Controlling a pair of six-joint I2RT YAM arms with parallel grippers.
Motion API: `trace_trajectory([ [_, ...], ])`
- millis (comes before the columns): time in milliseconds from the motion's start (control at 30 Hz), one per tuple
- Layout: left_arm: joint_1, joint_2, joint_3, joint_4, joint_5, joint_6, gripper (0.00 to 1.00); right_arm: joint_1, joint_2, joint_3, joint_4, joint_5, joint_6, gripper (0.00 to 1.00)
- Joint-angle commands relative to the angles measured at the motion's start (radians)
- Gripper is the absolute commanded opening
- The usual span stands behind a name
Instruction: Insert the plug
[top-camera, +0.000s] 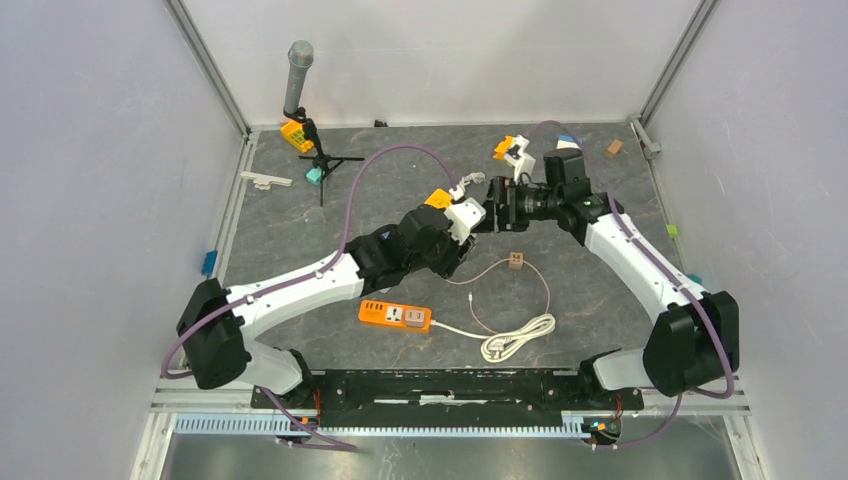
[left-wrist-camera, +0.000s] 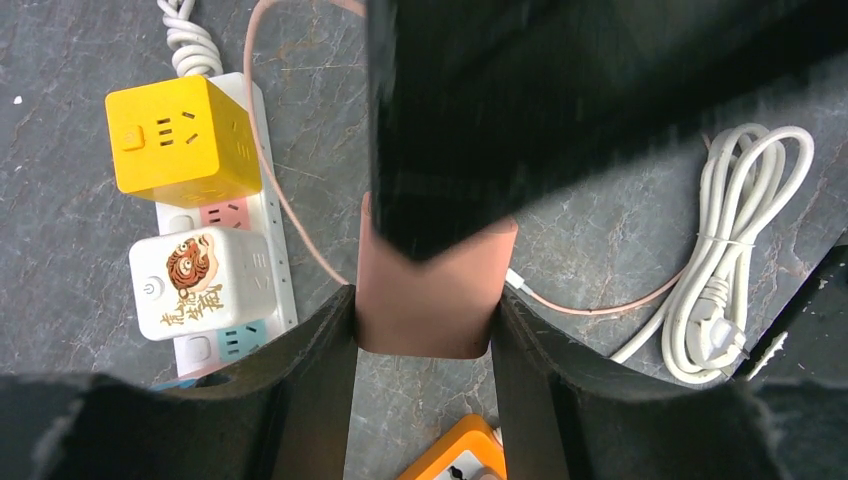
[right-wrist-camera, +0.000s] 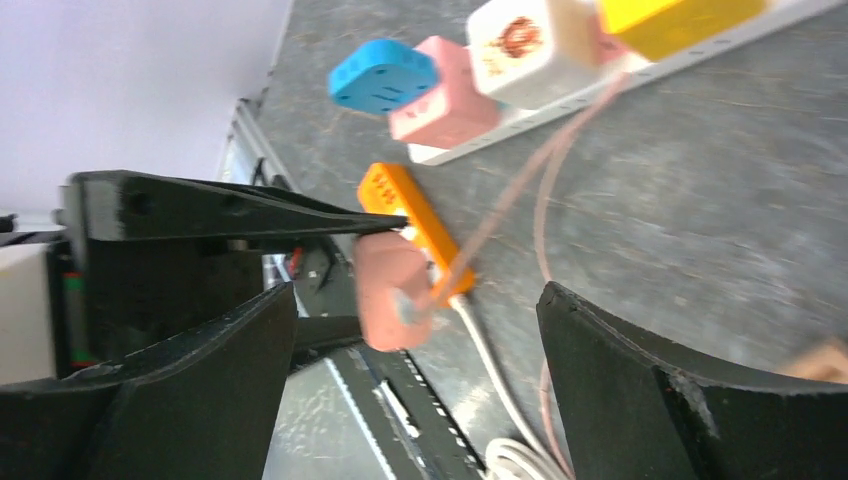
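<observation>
My left gripper (left-wrist-camera: 425, 312) is shut on a pink plug (left-wrist-camera: 428, 300) and holds it above the table. In the right wrist view the pink plug (right-wrist-camera: 390, 290) hangs between the left gripper's black fingers (right-wrist-camera: 230, 215). My right gripper (right-wrist-camera: 420, 320) is open, with one jaw on each side of the plug and not touching it. In the top view the two grippers meet mid-table, the left gripper (top-camera: 476, 216) facing the right gripper (top-camera: 493, 216). A white power strip (left-wrist-camera: 268, 215) carries a yellow cube (left-wrist-camera: 180, 135) and a white tiger-print cube (left-wrist-camera: 200, 282). A thin pink cable (left-wrist-camera: 290, 210) trails from the plug.
An orange power strip (top-camera: 395, 316) lies near the front, with its white cord coiled (top-camera: 515, 338) to the right. It also shows in the right wrist view (right-wrist-camera: 405, 205). Blue (right-wrist-camera: 385, 75) and pink (right-wrist-camera: 445, 100) cubes sit on the white strip. A small tripod with a grey cylinder (top-camera: 298, 70) stands back left.
</observation>
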Motion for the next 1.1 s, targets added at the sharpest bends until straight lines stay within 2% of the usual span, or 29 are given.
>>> trace_trajectory([
  [0, 0.005, -0.046, 0.001, 0.056, -0.025, 0.001, 0.52, 0.081, 0.025, 0.013, 0.123, -0.05, 0.143, 0.89],
  [200, 0.005, -0.069, 0.002, 0.061, -0.055, 0.001, 0.53, 0.132, 0.055, -0.005, 0.136, -0.066, 0.166, 0.71],
  [267, 0.007, -0.077, 0.001, 0.07, -0.06, 0.001, 0.53, 0.134, 0.06, -0.015, 0.141, -0.081, 0.17, 0.59],
  [400, 0.016, -0.088, -0.002, 0.082, -0.069, -0.002, 0.55, 0.135, 0.055, -0.024, 0.16, -0.097, 0.178, 0.22],
  [500, 0.029, -0.093, -0.002, 0.077, -0.069, -0.026, 0.59, 0.135, 0.053, -0.021, 0.177, -0.107, 0.183, 0.02],
  [600, 0.052, -0.094, 0.008, 0.052, -0.075, -0.076, 0.73, 0.134, 0.054, -0.013, 0.191, -0.107, 0.178, 0.0],
  [733, 0.118, -0.099, 0.049, -0.054, -0.084, -0.201, 0.99, 0.135, 0.074, 0.021, 0.145, -0.081, 0.101, 0.0],
  [1067, 0.402, -0.293, -0.015, -0.21, 0.02, -0.397, 1.0, 0.212, 0.151, 0.12, 0.051, 0.016, -0.143, 0.0],
])
